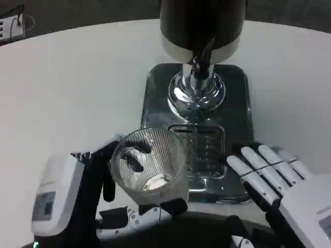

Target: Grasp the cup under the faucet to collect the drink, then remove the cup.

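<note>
Left hand: left hand at the lower left of the head view, wrapped around the cup; dark fingers show through the clear ribbed wall, thumb side along the cup's near base.
Left hand state: holding the cup.
Left forearm: white forearm enters from the bottom left corner, white back plate facing up.
Cup: clear ribbed glass cup, tilted a little with its mouth toward the camera, at the front left corner of the dispenser base, beside the drip grate, not directly under the faucet.
Cup contents: cannot tell whether any drink is inside; only glare at the bottom.
Right hand: right hand at the lower right, fingers straight, laid side by side, pointing up-left toward the drip grate.
Right hand state: holds nothing, fingers extended, tips just beside the base's front right edge; contact cannot be told.
Dispenser: dark drum with a pale band, chrome stand below the faucet, standing on the glossy dark base.
Cut off: drum's top runs out of frame; right wrist clipped at the corner; left hand's lower fingers lost in shadow.
Table: white table.
Far corner: small white power strip at upper left, black cable plugged in.
</note>
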Tool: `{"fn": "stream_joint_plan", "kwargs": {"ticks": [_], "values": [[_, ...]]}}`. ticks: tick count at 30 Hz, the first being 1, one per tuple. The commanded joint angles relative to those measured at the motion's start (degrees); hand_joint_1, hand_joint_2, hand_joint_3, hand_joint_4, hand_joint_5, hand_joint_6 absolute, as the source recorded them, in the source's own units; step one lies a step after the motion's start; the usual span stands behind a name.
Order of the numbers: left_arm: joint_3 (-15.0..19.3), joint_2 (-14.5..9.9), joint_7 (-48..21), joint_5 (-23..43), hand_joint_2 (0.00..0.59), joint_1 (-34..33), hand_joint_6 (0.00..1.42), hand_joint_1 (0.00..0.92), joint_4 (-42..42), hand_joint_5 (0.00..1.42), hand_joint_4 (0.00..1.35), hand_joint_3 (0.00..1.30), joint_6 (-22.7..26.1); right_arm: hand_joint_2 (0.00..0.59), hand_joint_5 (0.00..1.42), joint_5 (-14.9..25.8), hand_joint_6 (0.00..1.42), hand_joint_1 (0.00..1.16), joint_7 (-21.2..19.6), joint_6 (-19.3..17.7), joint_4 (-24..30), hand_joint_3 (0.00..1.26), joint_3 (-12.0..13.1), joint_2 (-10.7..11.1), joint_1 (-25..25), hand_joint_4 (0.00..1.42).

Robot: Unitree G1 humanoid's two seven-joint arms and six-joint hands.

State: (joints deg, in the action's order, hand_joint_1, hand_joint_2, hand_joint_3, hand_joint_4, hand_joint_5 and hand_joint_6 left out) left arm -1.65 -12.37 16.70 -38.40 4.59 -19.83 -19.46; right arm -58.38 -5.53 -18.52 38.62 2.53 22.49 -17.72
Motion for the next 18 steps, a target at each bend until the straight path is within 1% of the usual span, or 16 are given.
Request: {"fn": "stream_joint_plan", "kwargs": {"ticks": [1, 18], "values": [[0.33, 0.39, -0.22, 1.29, 0.001, 0.43, 1.37, 0.804, -1.25, 1.23, 1.09, 1.0, -0.17, 0.517, 0.08, 0.5, 0.13, 0.26, 0.39, -0.01, 0.28, 0.14, -0.09, -0.32, -0.43, 0.07], [0.86, 0.42, -0.2, 1.11, 0.001, -0.7, 1.37, 0.804, -0.02, 1.23, 1.09, 1.0, -0.15, 0.517, 0.09, 0.67, 0.13, 0.26, 0.78, 0.32, -0.12, 0.14, -0.05, -0.46, -0.14, 0.07]]}}
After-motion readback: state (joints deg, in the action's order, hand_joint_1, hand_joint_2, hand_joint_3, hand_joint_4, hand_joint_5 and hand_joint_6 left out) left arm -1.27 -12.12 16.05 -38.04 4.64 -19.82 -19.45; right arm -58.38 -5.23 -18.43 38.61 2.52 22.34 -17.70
